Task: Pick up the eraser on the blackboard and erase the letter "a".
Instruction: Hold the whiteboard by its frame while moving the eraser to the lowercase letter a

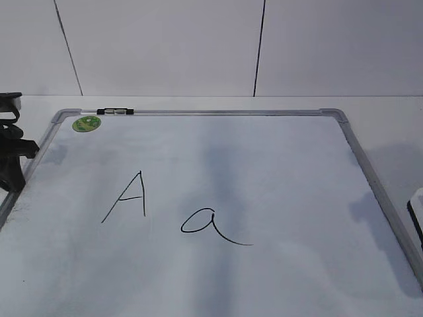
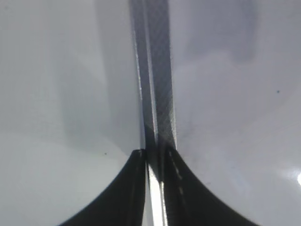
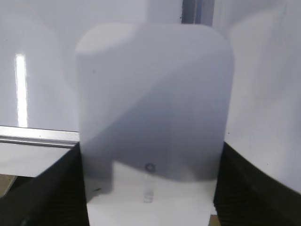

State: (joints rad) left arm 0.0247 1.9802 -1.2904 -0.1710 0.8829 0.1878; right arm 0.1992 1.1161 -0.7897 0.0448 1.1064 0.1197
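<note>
Two letters are on the blackboard (image 1: pixel 370 178); the letter "a" (image 1: pixel 210 224), near the middle, is not wiped yet. The right pincer (image 3: pixel 150 188) grips the eraser (image 3: pixel 153 108) at the right edge of the board. The left pincer (image 2: pixel 153 155) rests clenched over the left frame, holding nothing.

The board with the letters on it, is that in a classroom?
Probably not a classroom, more likely a robot test bench. The whiteboard lies flat on a white table against plain white wall panels, and a black robot arm waits at the board's left edge. No desks or chairs show.
</note>
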